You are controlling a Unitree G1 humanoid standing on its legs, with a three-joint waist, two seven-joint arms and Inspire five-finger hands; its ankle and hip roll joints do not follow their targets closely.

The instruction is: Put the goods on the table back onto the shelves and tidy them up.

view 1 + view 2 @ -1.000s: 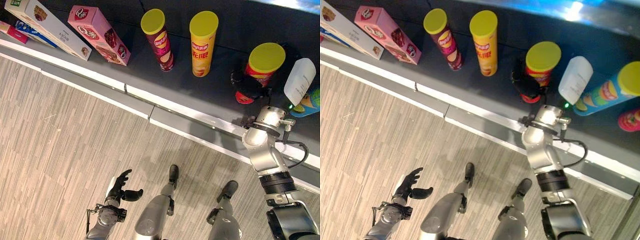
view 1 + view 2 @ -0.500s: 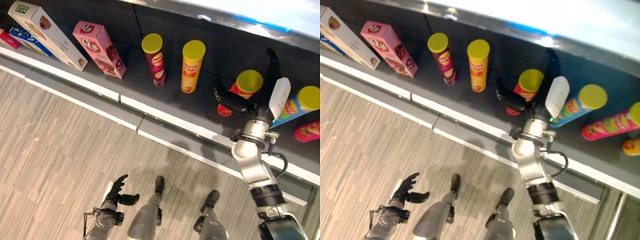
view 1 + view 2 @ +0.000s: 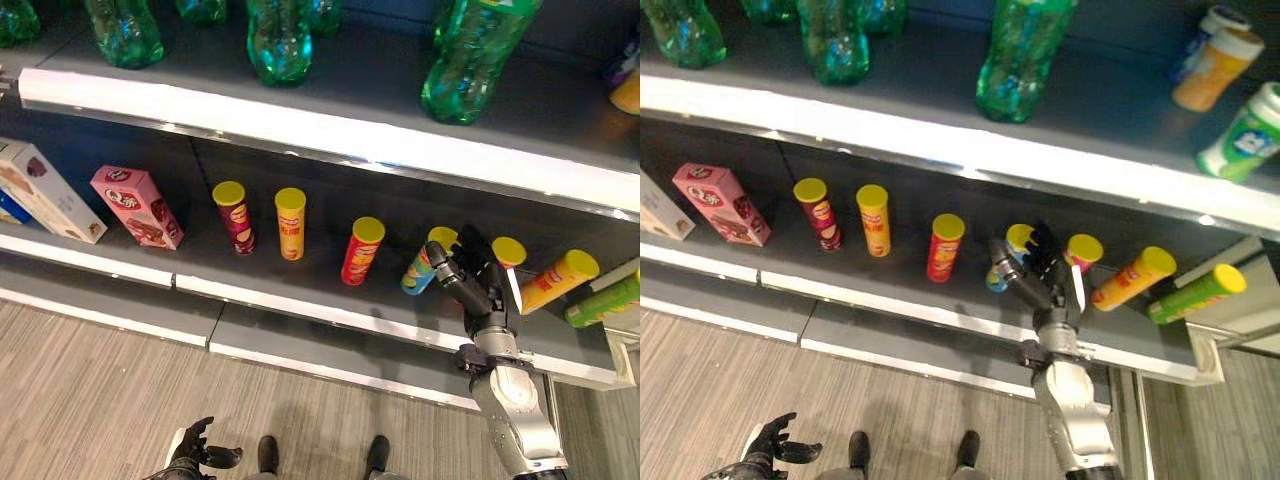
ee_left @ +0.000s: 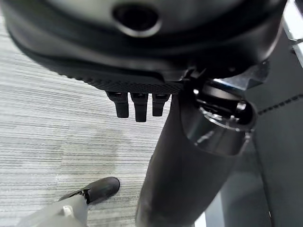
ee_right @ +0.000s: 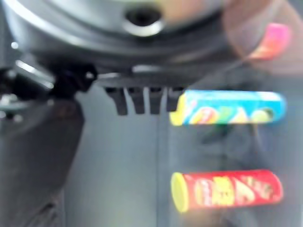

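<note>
Two-tier shelf (image 3: 320, 135): green bottles (image 3: 277, 40) on top, snack goods on the lower board. Pink box (image 3: 137, 206) at left, then upright yellow-lidded chip cans: maroon can (image 3: 235, 217), yellow can (image 3: 291, 223), red can (image 3: 361, 250). Blue can (image 3: 423, 265) stands just beside the right robot hand (image 3: 478, 285), fingers straight, released, holding nothing. Right wrist view shows the blue and red cans (blurred, probably untouched). Left robot hand (image 3: 197, 453) hangs low over the floor, relaxed.
</note>
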